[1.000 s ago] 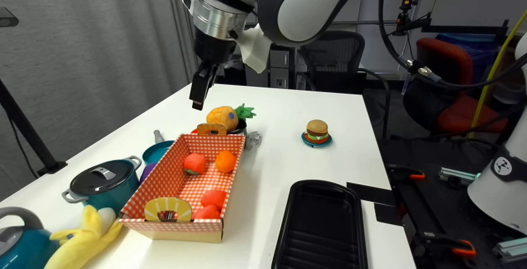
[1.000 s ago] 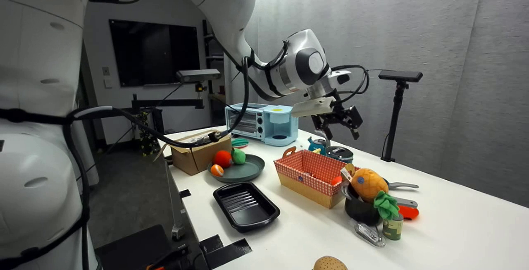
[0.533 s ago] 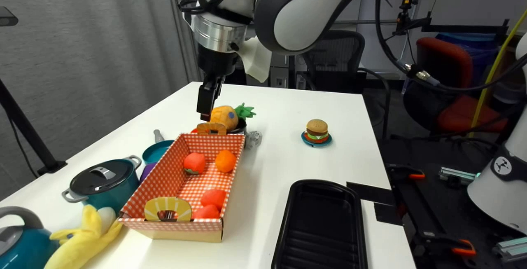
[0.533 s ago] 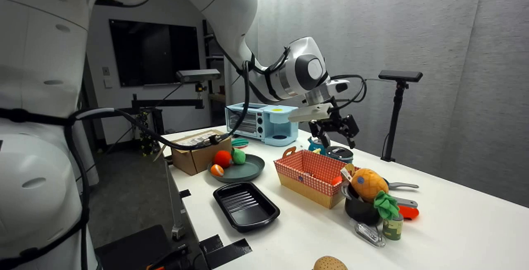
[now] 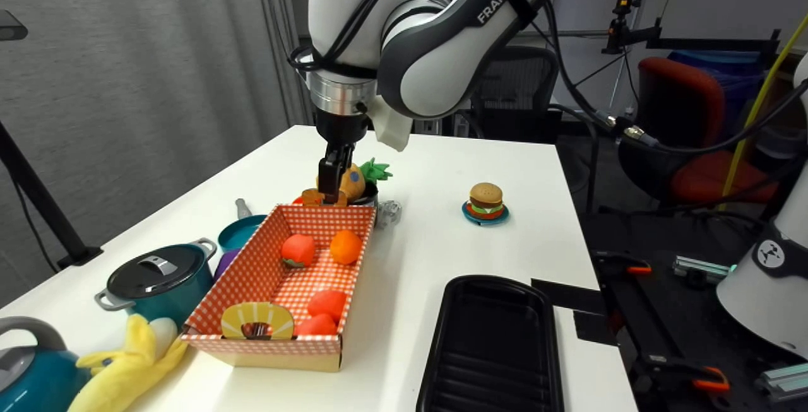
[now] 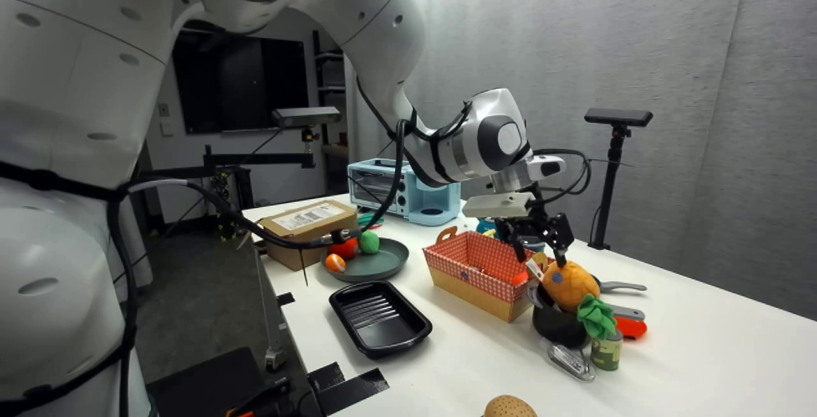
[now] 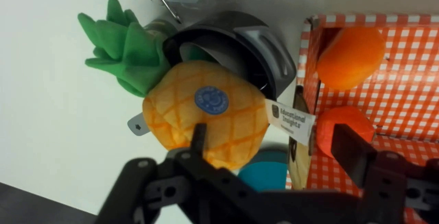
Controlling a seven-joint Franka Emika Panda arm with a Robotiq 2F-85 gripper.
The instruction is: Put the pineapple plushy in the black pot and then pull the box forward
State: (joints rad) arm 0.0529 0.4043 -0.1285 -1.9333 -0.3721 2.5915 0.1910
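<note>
With the pineapple plushy [image 7: 207, 116] tilted in the mouth of the black pot [image 6: 559, 326], I'd call the first step done and pulling the box [image 5: 284, 361] the one in hand. My gripper [image 6: 541, 260] hangs empty, jaws wide either side of the box's far handle [image 5: 312, 197], so next I should probably lower and close on that. The plushy bulges under one finger [image 7: 198, 140] and may get pressed; in an exterior view, the lidded teal pot [image 5: 161, 281] sits left of the box, the black tray [image 5: 497, 336] near right.
</note>
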